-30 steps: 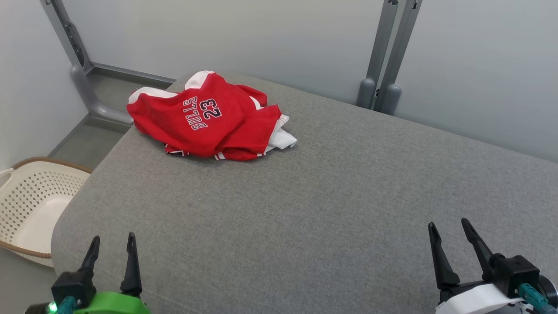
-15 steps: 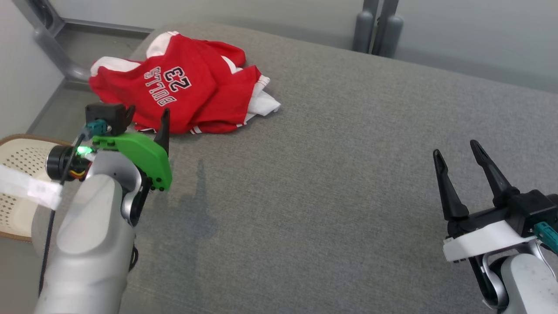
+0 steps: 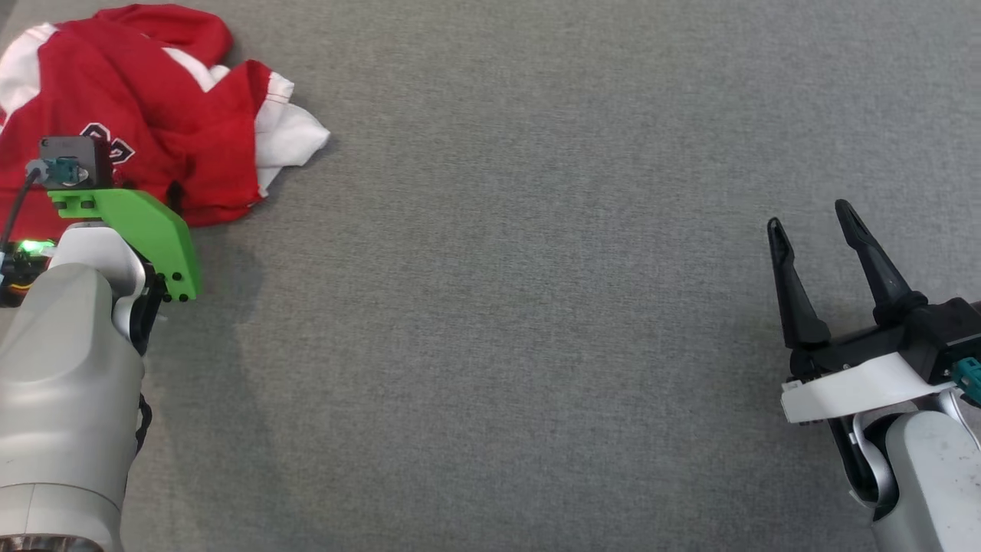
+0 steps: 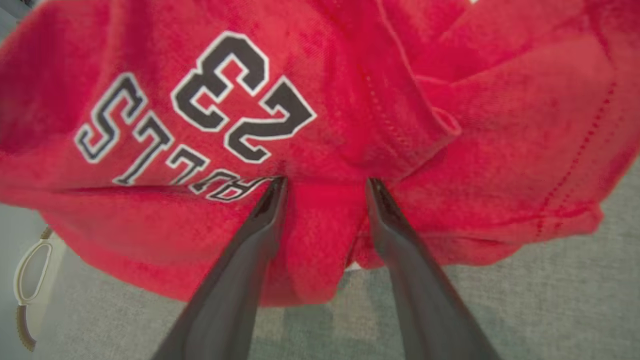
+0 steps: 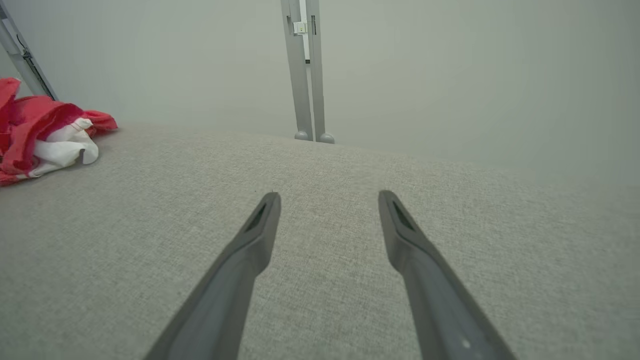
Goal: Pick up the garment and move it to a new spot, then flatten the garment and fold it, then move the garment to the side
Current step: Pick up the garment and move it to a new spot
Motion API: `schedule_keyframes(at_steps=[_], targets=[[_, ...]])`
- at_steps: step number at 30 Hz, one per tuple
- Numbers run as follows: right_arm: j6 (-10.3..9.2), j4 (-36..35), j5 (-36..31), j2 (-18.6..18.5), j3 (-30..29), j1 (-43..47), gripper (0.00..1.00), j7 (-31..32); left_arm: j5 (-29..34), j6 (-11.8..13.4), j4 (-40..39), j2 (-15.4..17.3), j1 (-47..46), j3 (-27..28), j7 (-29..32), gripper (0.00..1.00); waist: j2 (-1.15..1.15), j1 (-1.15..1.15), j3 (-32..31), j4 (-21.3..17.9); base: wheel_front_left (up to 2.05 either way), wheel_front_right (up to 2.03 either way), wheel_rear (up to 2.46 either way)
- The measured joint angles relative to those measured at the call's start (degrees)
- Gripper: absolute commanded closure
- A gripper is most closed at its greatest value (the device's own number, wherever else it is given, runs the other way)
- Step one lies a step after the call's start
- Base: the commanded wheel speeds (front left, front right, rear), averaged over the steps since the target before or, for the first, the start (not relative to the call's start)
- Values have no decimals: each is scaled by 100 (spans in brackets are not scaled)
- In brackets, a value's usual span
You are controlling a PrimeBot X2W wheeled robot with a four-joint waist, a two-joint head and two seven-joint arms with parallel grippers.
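Red crumpled jersey [image 3: 130, 100] with white trim and a black "23" is lying at the far left of the grey woven fabric surface [image 3: 498, 307]. The left gripper [image 4: 325, 182] is pressing its dark fingertips [image 4: 276, 190] into the jersey, with the jaws standing partly apart and a red fold between them. The right gripper [image 3: 812, 218] is hovering wide open over the bare fabric, well apart from the jersey, holding nothing.

My head camera looks almost straight down on the grey cushion [image 3: 498, 307], with the garment [image 3: 153, 92] cropped at upper left. My left wrist camera sits close over that garment, perhaps touching it. The right wrist camera looks low across the cushion, garment far left.
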Motion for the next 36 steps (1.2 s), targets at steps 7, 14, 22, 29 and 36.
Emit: schedule_keyframes(at_steps=[7,14,22,29,36], targets=[[0,78,20,80,-101,84,0,0,-19,-12,355,132,-92,-101,-331,100,0,0,146,-349,0,0,0],[0,211,80,319,-164,482,0,0,-31,-35,274,271,282,-229,-772,100,0,-1,-232,-382,0,0,0],[0,281,119,515,-210,888,0,0,-258,-43,-839,595,693,-388,-720,100,0,-2,-961,-194,0,0,0],[0,264,137,664,-235,1055,0,0,-802,-52,-3218,1089,1211,-421,98,100,0,-2,-1470,-82,0,0,0],[0,261,162,749,-318,1149,0,0,-1260,167,-6212,1178,1841,-342,1127,100,0,-2,-1691,-295,0,0,0]])
